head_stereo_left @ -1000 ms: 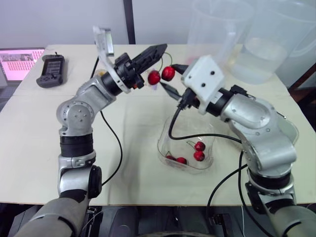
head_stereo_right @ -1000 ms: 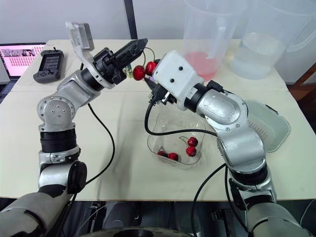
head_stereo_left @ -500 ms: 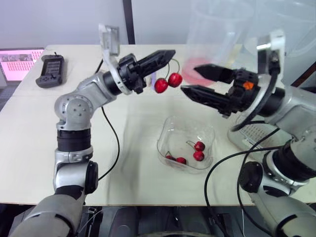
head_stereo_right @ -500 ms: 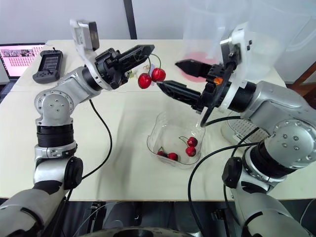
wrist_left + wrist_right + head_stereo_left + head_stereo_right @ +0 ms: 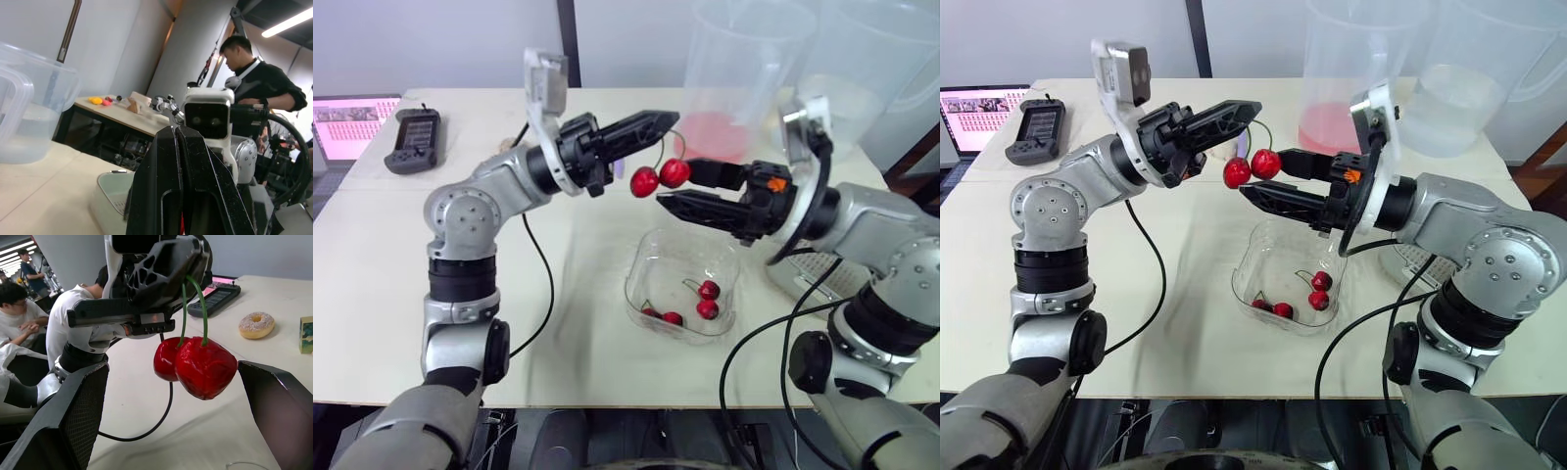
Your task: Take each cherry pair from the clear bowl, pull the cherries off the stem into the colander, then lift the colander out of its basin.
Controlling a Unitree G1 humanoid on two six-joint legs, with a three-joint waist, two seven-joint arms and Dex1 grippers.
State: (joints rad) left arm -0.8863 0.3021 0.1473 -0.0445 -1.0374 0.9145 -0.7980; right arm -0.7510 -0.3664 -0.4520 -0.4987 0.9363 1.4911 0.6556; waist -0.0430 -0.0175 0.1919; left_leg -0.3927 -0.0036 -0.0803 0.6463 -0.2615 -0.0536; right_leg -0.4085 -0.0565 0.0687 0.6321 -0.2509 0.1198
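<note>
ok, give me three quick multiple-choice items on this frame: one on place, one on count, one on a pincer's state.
1. Where is the cherry pair?
A. lying in a container
B. lying on a flat surface
C. hanging in the air from the left pincer

2. How many cherries hang on those stems?
A. one
B. two
C. three

3. The right pincer is:
A. open, with a finger on either side of the pair
B. shut on one cherry
C. shut on nothing

Answers:
1 C: the green stems are pinched at the left pincer's tips and the fruit dangles below them.
2 B: the eye views and the right wrist view each show two red cherries side by side.
3 A: the right wrist view shows its fingers wide apart with the cherries between them, untouched.
</note>
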